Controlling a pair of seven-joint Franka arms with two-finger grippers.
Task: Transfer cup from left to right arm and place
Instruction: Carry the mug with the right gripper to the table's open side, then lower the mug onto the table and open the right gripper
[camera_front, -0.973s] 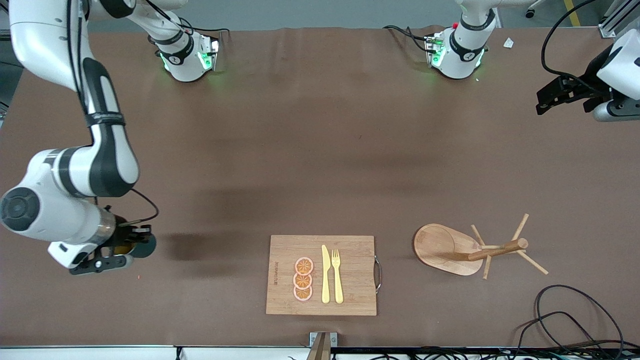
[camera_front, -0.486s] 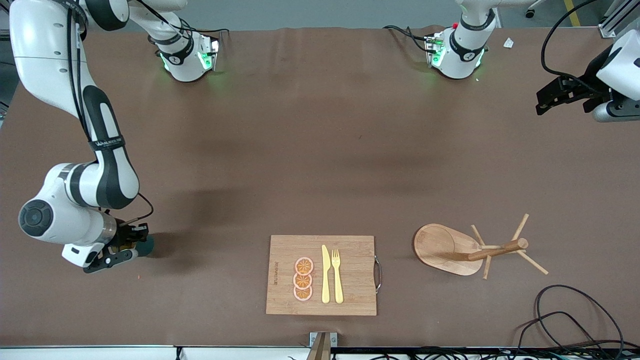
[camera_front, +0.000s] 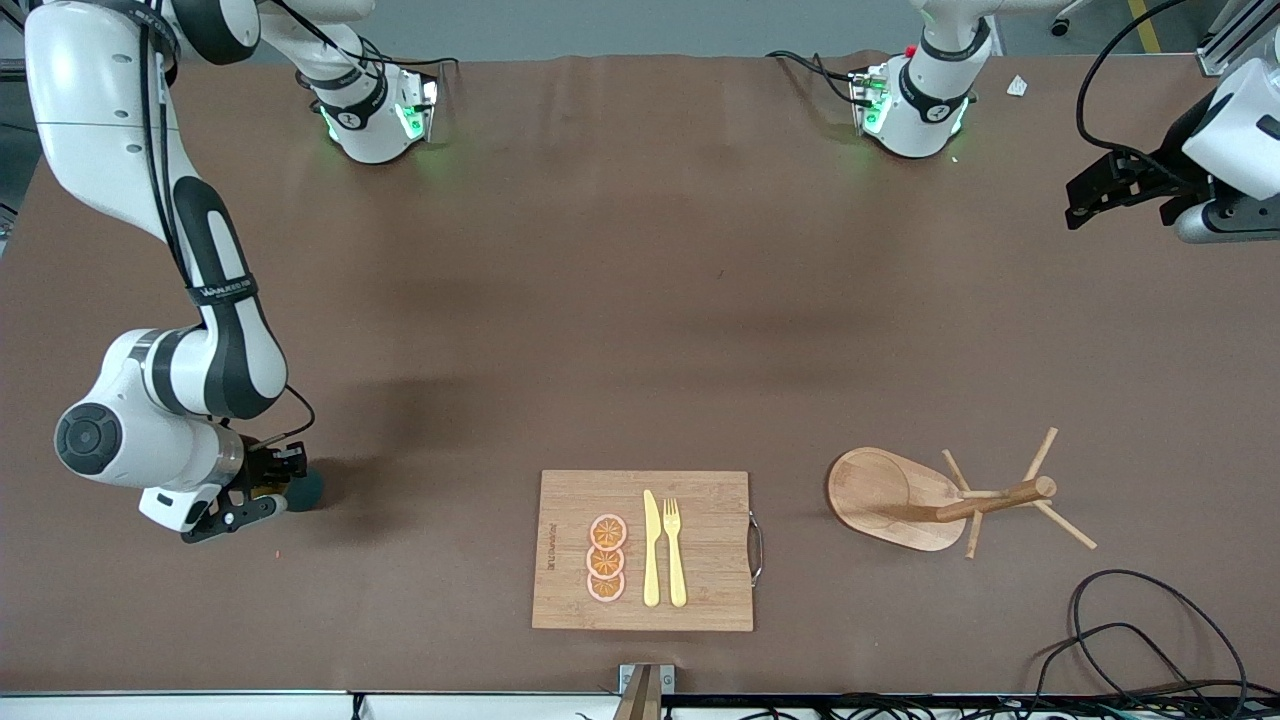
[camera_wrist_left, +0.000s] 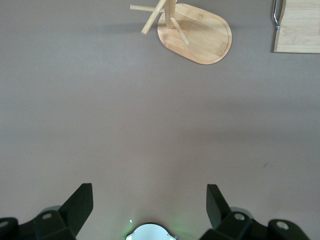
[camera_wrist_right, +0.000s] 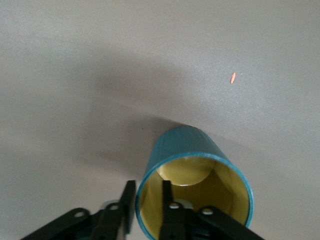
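One cup, teal outside, yellow inside, low over the table at the right arm's end. Right gripper is clamped on its rim, one finger inside, one outside. Left gripper hangs with fingers apart over bare table at the left arm's end. One cutting board carries three orange slices, one knife, one fork. One wooden mug tree beside it.

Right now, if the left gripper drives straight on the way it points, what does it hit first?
Probably just bare table. The left gripper is open, holds nothing and points down at the brown surface. The wooden mug rack and the cutting board sit off at that view's edge, outside the line. Depth is unclear.
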